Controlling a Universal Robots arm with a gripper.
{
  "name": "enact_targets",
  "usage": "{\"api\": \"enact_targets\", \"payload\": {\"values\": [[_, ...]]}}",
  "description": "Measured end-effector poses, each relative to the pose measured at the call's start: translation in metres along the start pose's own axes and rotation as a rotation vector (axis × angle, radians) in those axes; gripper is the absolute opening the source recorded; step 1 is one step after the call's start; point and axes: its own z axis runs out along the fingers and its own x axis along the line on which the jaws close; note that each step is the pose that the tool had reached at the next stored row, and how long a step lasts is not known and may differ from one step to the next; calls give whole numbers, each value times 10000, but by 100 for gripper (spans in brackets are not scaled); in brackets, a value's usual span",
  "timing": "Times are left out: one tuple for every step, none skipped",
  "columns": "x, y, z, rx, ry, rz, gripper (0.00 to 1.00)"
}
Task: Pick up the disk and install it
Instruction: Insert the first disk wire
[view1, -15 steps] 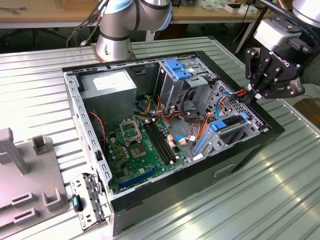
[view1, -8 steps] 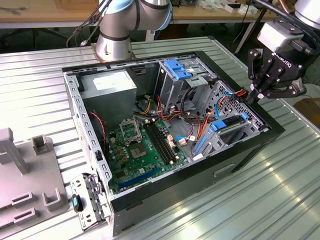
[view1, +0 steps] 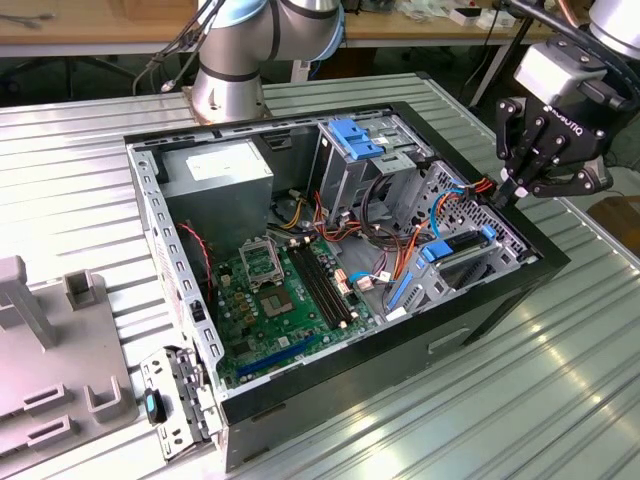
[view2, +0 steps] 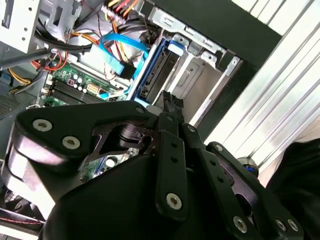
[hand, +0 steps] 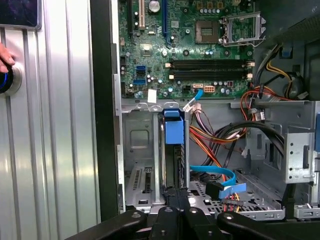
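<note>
The disk (view1: 458, 256), a dark grey drive in a bright blue carrier rail, stands on edge in a drive-bay slot at the side of the open computer case (view1: 180, 250) toward the exterior view's right. In both wrist views the disk (hand: 173, 145) (view2: 156, 75) sits between metal bay walls, blue tab upward. My gripper (view1: 506, 190) hovers above the case's rim just beyond the bay, apart from the disk. Its black fingers (view2: 171, 102) meet at the tips, shut with nothing between them. The gripper (hand: 175, 196) lines up roughly over the disk's slot.
Orange, black and blue cables (view1: 400, 215) crowd the space beside the bay. The green motherboard (view1: 280, 290) lies in the case floor. A second blue carrier (view1: 355, 135) tops the upper bay. A grey fixture (view1: 50, 350) stands on the ribbed table. A hand (hand: 5, 57) rests by the table edge.
</note>
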Motion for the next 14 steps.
{"api": "enact_targets", "payload": {"values": [[-13, -27, 6, -1, -3, -42, 11], [-20, -40, 10, -2, -3, -77, 11], [-28, -56, 16, -3, -4, -115, 11], [-35, -70, 21, -3, -4, -145, 11], [-43, -86, 27, -4, -6, -175, 11], [-60, -126, 41, -6, -2, -233, 11], [-69, -156, 52, -7, -4, -274, 11], [-75, -177, 58, -7, -3, -305, 11], [-79, -193, 63, -8, -3, -333, 11], [-83, -210, 69, -9, -4, -380, 11], [-87, -224, 75, -10, -7, -419, 11], [-94, -252, 89, -15, -17, -587, 11], [-94, -254, 101, -24, -40, -985, 11], [-94, -254, 110, -33, -61, -1308, 11]]}}
